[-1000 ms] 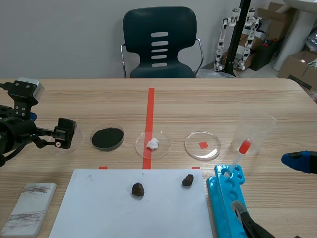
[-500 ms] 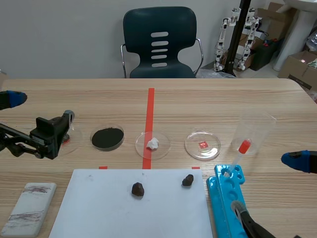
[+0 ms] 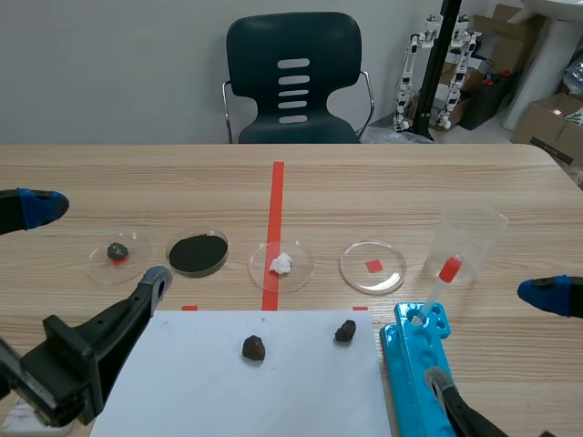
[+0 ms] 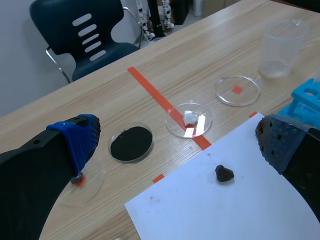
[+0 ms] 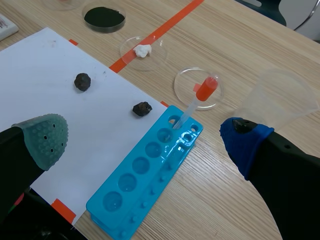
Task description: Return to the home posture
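Left tool (image 4: 175, 140) and right tool (image 5: 145, 134) gape at the paper (image 3: 273, 391)'s side edges.

The left arm (image 3: 64, 369) comes in low at the near left corner, and the left gripper (image 4: 180, 142) is spread wide with nothing between its fingers: one long black finger (image 3: 114, 328) slants up from the near left, while the blue-padded fingertip (image 3: 35, 207) of the other pokes in farther off at the left edge. The right gripper (image 5: 145, 141) sits low at the near right, also spread wide and empty. It has a grey-green dotted pad (image 5: 46, 139) on one finger and a blue pad (image 5: 245, 142) on the other, well apart.
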### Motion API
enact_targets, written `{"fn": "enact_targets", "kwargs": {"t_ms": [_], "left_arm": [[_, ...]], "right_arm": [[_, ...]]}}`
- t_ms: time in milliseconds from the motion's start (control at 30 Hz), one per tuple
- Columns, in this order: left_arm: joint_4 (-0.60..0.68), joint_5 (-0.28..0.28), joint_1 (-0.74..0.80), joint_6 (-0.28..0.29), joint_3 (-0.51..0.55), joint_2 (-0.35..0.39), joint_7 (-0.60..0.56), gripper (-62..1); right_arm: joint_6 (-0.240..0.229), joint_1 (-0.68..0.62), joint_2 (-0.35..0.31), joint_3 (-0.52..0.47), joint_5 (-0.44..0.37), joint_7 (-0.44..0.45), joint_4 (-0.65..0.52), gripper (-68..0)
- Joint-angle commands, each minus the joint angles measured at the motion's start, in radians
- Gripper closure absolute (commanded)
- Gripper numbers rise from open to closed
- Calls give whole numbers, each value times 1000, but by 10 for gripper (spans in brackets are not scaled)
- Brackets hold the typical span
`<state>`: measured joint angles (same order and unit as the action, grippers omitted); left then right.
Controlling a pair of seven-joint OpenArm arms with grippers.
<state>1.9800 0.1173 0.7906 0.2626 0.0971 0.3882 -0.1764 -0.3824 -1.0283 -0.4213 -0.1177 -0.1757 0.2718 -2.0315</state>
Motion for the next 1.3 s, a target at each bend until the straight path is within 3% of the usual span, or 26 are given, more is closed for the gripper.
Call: {"fn": "enact_targets", "kwargs": {"t_ms": [0,233,367,1267], "left_arm": [[24,-8,26,-5,2,-5,-22,-623],[71,-108,123,-5,2,-5,-71,-623],[71,-130,129,-5,2,-5,-59,-623],[71,-137,129,-5,2,-5,-59,-623]], "right_arm": [[-1,0,0,-6,-11,11,-5,-647],[-1,0,0,-6,-11,11,-5,-647],[-1,0,0,-6,-11,11,-5,-647],[-1,0,0,-6,-11,11,-5,-647]]}}
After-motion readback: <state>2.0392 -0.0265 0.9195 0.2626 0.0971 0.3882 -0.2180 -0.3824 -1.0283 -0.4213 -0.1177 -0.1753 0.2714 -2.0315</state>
